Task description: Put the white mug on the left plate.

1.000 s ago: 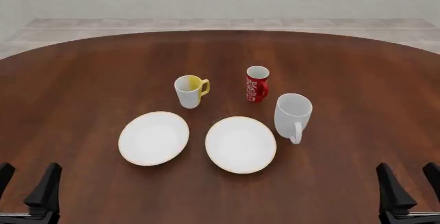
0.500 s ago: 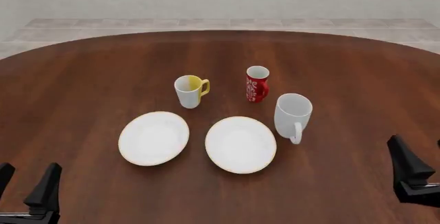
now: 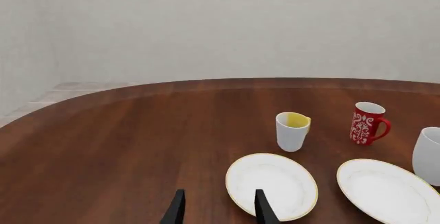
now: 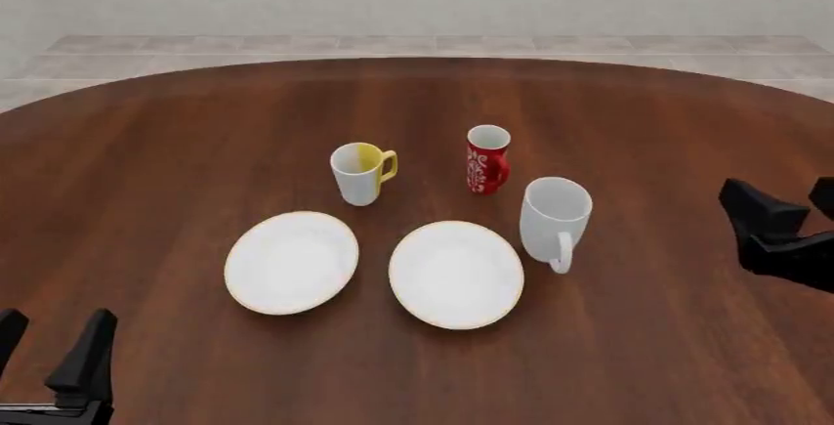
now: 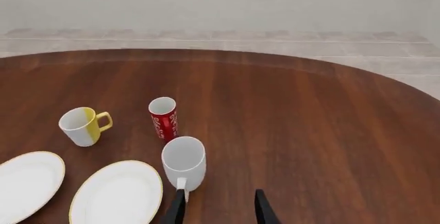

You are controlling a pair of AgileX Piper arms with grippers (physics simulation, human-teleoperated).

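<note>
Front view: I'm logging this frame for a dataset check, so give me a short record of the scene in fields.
target: white mug, upright on the table, handle toward the camera
goal: left plate, bare
other plate: right plate, bare, just left of the white mug
distractors: yellow-handled mug, red patterned mug, both behind the plates
right gripper: open, right of the white mug, not touching
left gripper: open, at the near left edge

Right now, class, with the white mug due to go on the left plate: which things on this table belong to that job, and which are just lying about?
Belongs to the job:
white mug
left plate
right tool, open, nearest the mug

Just lying about:
right plate
yellow-handled mug
red patterned mug
left tool, open
</note>
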